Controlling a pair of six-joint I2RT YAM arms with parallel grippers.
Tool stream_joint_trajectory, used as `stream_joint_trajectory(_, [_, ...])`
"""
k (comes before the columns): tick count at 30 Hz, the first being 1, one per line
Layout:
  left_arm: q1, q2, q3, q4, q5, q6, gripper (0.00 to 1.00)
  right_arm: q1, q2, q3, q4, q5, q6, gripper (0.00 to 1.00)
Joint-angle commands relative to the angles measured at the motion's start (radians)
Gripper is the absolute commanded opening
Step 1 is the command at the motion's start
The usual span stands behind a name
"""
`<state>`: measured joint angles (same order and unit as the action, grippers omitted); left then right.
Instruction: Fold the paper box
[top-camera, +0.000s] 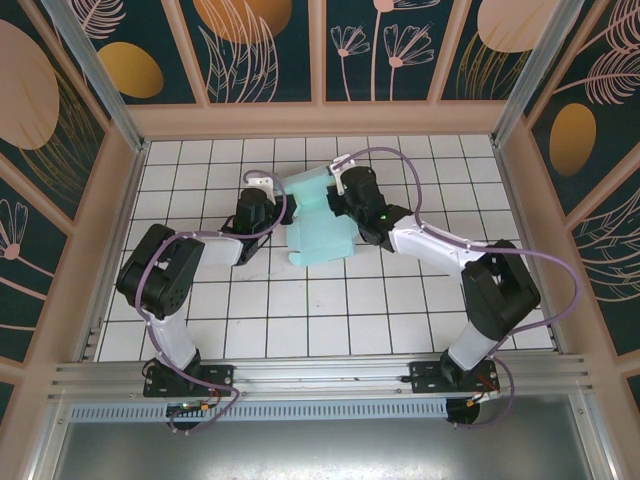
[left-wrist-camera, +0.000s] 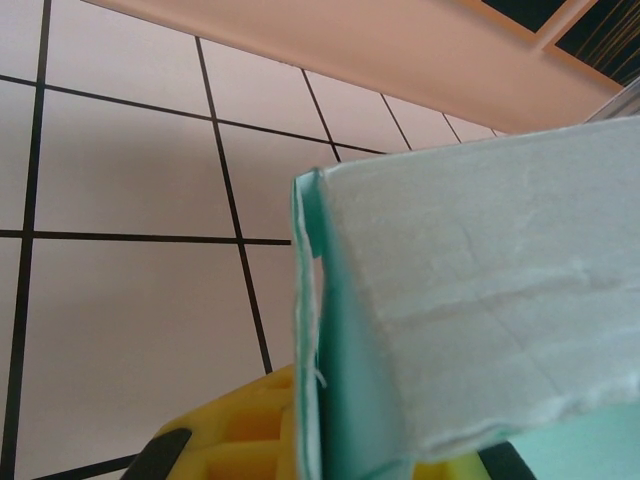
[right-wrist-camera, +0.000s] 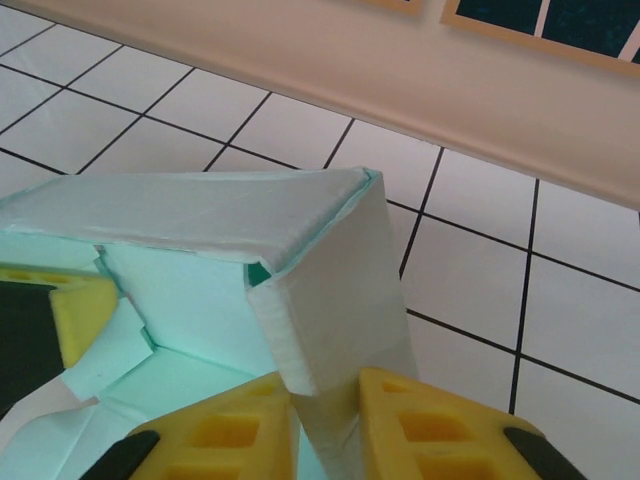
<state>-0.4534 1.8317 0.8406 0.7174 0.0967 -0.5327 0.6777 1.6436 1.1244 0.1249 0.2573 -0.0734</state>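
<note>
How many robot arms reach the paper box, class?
2: the left arm meets the paper box at its left edge, the right arm at its right edge.

No words, labels, brand marks, numbers or signs can be read in any view. The paper box has plain, unprinted card faces.
</note>
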Motion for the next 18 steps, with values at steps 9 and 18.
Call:
stream_joint_trajectory(9, [-0.023,-0.060,0.009,0.082,0.105,0.016,0.00,0.025,0.109,0.124,-0.029,0.259,-0.022,0.16])
stream_joint_trajectory(18, [-0.024,-0.069,0.016,0.071,0.104,0.006,0.00,0.080,0.199,0.179,-0.032,0.569,-0.075,0.00])
